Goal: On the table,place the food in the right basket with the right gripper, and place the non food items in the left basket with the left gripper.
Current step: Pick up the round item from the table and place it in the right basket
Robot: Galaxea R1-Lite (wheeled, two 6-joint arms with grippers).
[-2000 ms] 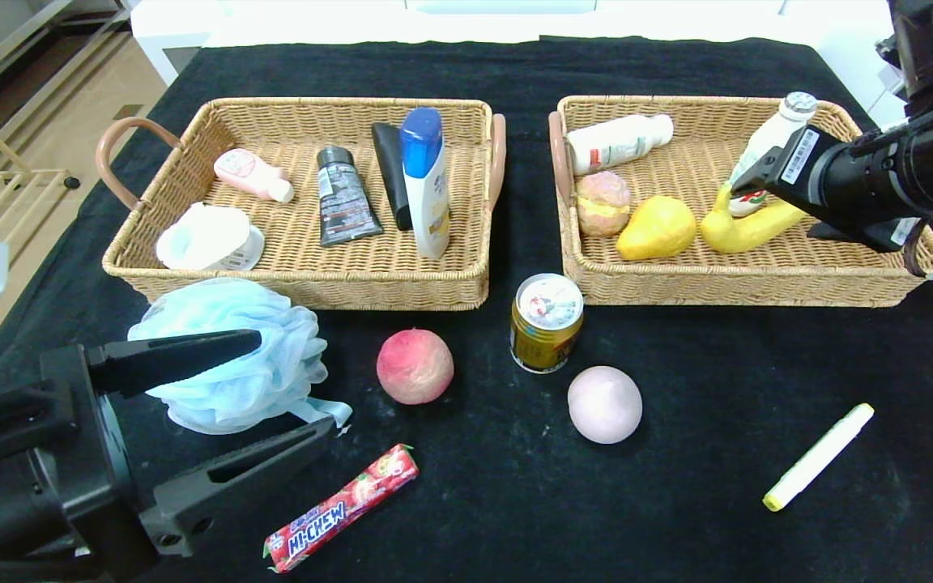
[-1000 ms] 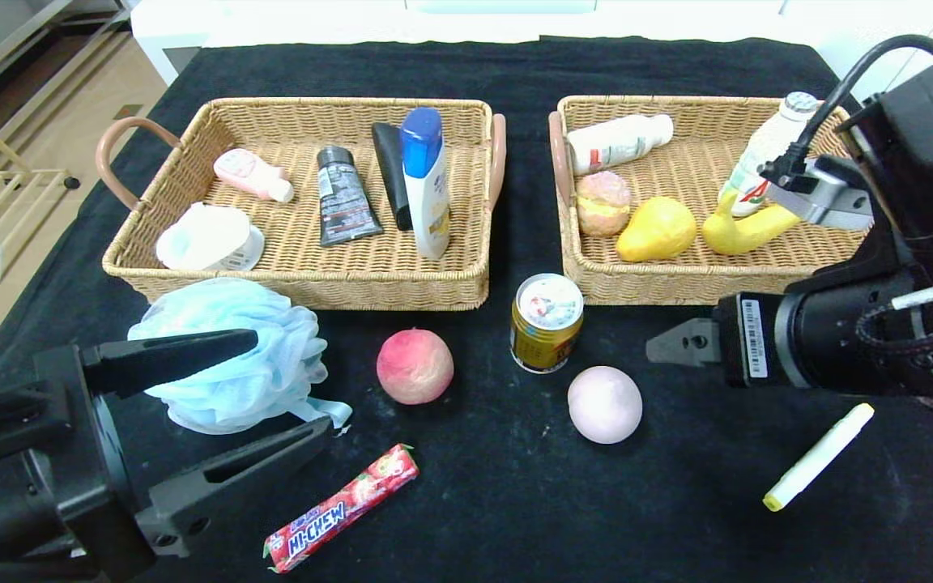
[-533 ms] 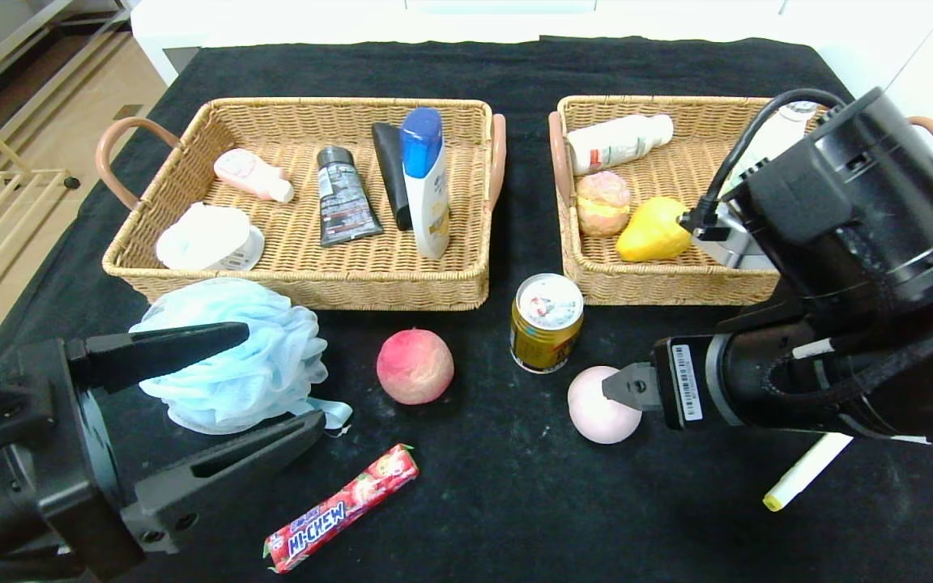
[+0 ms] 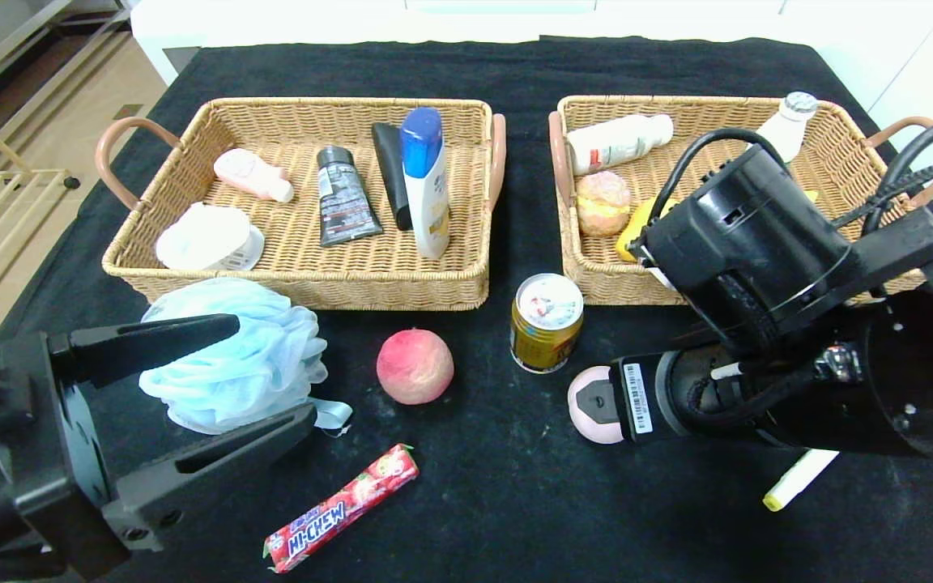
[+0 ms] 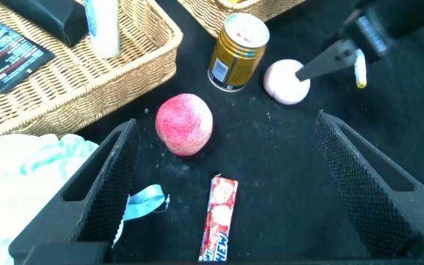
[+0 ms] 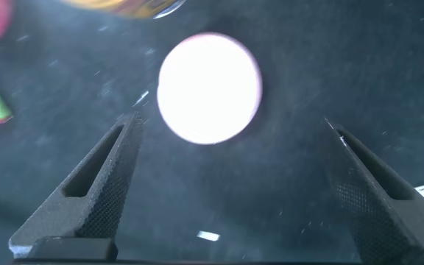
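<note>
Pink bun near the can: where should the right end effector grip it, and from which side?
Grip the pink bun across its widest middle, coming from above. It is a smooth dome, free on the cloth, and the open right end effector is already over it. Keep clear of the can close behind.

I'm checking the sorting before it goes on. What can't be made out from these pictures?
- Head view: the right arm covers the right hand, part of the pink ball, much of the right basket and the marker's upper end.
- Left wrist view: the left basket and blue bath pouf are cut by edges.
- Right wrist view: the can is mostly cut off.
</note>
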